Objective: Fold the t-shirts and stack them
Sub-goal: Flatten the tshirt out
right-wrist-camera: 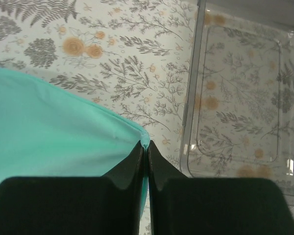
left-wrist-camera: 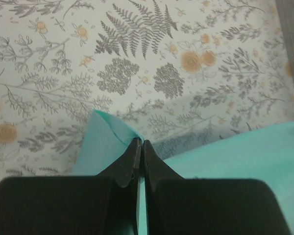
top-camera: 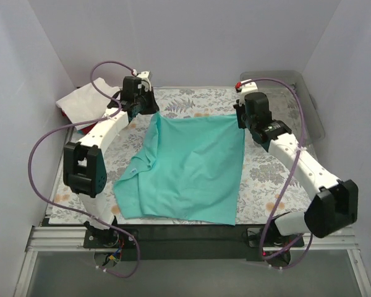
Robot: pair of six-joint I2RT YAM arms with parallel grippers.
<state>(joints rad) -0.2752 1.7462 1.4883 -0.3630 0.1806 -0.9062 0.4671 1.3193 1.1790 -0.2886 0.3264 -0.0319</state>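
Top external view: a teal t-shirt (top-camera: pixel 185 170) of soft, matte cotton is spread between the two hands, and from them it slopes down toward the arm bases onto the surface (top-camera: pixel 266 179), which carries a printed pattern of grey ferns and orange flowers. The edge stretched from the left hand (top-camera: pixel 149 110) to the right hand (top-camera: pixel 240 120) is straight and taut and runs left to right. The cloth's long axis runs away from that edge toward the bases, where the near edge lies flat and slightly rounded.

The panel is smooth on the right-hand side. On the left-hand side it bunches into a creased flap, possibly a sleeve or the collar, though the view is too coarse to tell which.

Each wrist view shows black fingers pressed together on a thin corner of the teal fabric, and the cloth peaks into a small point just beyond the fingertips.

A rectangular tray (right-wrist-camera: pixel 193 98) of clear grey plastic with rounded corners sits just to the right of the right hand, and the floral print shows through it. To the left of the left hand lies a crumpled white t-shirt (top-camera: pixel 80 99), with a sliver of red cloth beneath it.
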